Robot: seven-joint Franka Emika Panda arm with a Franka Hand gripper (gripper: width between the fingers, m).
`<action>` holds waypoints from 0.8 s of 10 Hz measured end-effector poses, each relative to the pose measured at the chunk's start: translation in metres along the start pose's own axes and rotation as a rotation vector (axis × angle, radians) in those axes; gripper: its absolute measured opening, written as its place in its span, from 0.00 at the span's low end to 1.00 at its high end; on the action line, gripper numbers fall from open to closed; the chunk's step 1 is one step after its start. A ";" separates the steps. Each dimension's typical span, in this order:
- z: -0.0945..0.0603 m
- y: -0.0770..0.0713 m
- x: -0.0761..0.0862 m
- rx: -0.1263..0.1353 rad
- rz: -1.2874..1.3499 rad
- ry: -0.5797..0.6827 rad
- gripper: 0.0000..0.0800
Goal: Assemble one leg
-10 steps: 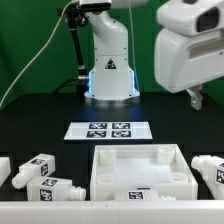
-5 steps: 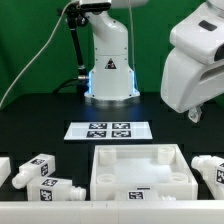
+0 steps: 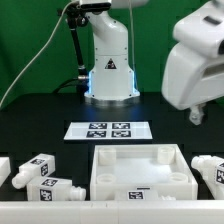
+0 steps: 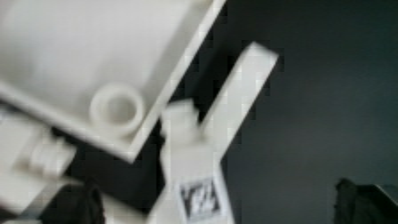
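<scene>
The leg (image 3: 208, 166) closest to the arm lies on its side on the dark surface (image 3: 40, 120), just beside the tabletop (image 3: 140, 172), at the exterior view's right. The wrist view shows what I take to be the same post, blurred, with a tag sticker (image 4: 201, 195) on it, close to the tabletop's corner.

The tool (image 3: 196, 115) hangs well above that side and is not touching anything. Its fingers are spread. It appears to carry nothing.

I judge the step to be the approach for a first pick, with no leg grasped or fitted yet. The next move calls for coming down over the post and squaring the fingers across its body. After closing and lifting, the tool must bring the screw end to a corner hole (image 4: 116, 105).

More legs (image 3: 40, 172) lie at the exterior view's left, well apart from the arm. The marker board (image 3: 98, 130) lies between the tabletop and the robot base (image 3: 108, 70). The tabletop's wall beside the post may crowd one finger.
</scene>
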State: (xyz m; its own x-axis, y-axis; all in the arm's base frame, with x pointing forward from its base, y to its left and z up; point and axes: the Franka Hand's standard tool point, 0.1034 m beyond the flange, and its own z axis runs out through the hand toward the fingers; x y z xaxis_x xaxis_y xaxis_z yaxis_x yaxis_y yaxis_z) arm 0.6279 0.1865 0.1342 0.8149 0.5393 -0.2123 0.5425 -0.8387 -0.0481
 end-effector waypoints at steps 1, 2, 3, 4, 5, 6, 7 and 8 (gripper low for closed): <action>0.000 -0.005 0.009 -0.005 -0.034 0.026 0.81; 0.005 -0.003 0.015 0.002 -0.064 0.030 0.81; 0.007 -0.006 0.020 0.006 -0.064 0.033 0.81; 0.007 -0.008 0.019 0.009 -0.066 0.029 0.81; 0.008 -0.009 0.018 0.012 -0.067 0.017 0.81; 0.009 -0.009 0.017 0.013 -0.067 0.013 0.81; 0.012 -0.014 0.009 0.022 -0.071 -0.043 0.81; 0.016 -0.022 0.002 0.048 -0.079 -0.163 0.81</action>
State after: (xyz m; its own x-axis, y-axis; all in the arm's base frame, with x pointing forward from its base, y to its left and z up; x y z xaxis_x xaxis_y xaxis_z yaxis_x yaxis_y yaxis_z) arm 0.6143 0.2048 0.1196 0.7244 0.5873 -0.3611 0.5897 -0.7991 -0.1167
